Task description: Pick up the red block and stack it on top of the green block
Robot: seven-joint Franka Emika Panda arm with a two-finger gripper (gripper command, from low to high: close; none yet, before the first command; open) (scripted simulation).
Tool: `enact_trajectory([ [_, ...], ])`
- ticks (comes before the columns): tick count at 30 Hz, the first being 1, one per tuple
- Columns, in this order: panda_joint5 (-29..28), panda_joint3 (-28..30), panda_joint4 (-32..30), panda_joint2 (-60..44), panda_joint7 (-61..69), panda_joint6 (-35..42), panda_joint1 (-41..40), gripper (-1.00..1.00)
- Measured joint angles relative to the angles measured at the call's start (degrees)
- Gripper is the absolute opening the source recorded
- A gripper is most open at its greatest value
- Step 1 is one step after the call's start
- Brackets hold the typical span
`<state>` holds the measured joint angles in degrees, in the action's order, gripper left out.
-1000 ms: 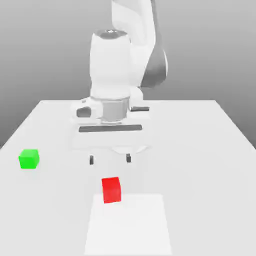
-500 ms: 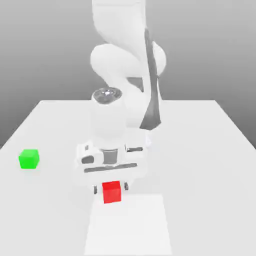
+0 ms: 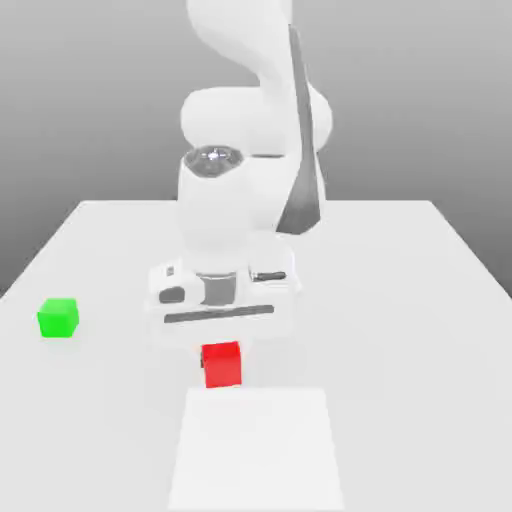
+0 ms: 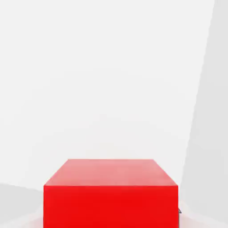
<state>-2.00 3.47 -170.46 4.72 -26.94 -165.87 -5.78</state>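
Your end effector (image 3: 221,362) is closed down on the red block (image 3: 222,366), one side of the grip visible at the block's flank in the exterior view; the hold appears secure. In the hand view the block sits square, its near edge level. The block appears to be just clear of the surface (image 3: 400,400), behind the white patch (image 3: 257,445); judged as the start of the lift. Recommended: raise straight up, without twist, until the block's underside would clear the top of the green block (image 3: 58,318), before you travel sideways. The green block rests on the surface, well apart, toward the exterior view's left. Keep the grip firm and the block level throughout. Risk noted: low travel could knock the green block; an off-centre release could topple the stack. Align the faces before lowering.
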Motion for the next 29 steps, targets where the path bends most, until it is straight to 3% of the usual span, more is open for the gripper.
enact_trajectory([
  [4,0.0,1.3,-0.41,4.04,-0.97,3.74,-1.64,-1.0],
  [19,-6.27,21.41,8.14,4.59,-27.2,12.2,-35.37,-1.0],
  [22,-2.24,23.32,9.17,-0.88,-26.25,8.1,-37.05,-1.0],
  [25,6.42,20.26,9.55,-7.58,-20.4,2.39,-38.36,-1.0],
  [26,9.17,18.97,9.68,-9.37,-18.44,0.9,-39.07,1.0],
  [29,9.17,18.97,9.68,-9.37,-18.44,0.9,-39.06,1.0],
])
